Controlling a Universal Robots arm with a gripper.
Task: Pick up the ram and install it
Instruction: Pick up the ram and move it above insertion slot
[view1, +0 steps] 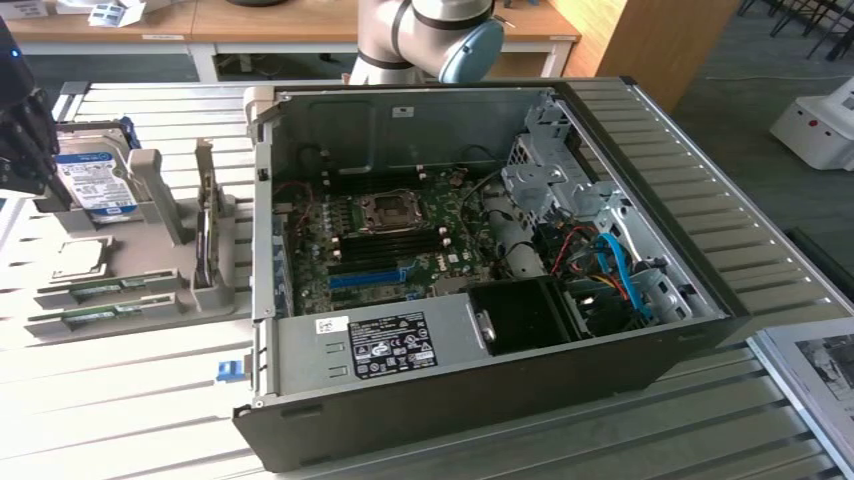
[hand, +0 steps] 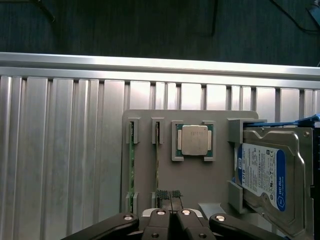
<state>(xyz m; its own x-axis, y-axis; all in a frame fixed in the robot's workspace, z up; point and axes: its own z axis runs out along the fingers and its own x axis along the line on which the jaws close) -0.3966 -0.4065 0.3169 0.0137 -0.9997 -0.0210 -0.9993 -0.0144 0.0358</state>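
We see the open computer case (view1: 400, 120) on the slatted worktop (view1: 120, 400). At its nine o'clock, a grey holder (hand: 200, 175) carries a hard drive (hand: 265, 175) labelled WD Blue and the ram (hand: 131, 165), on edge in a slot. Bare slats border the holder. Our tool (hand: 169, 194), pressed together and empty, hovers near the ram.

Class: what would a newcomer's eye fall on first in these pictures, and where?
The open computer case, motherboard bare, fills the exterior view's middle. At that view's left, a grey holder carries a hard drive and the ram. The shut gripper hangs over the holder, beside the ram.
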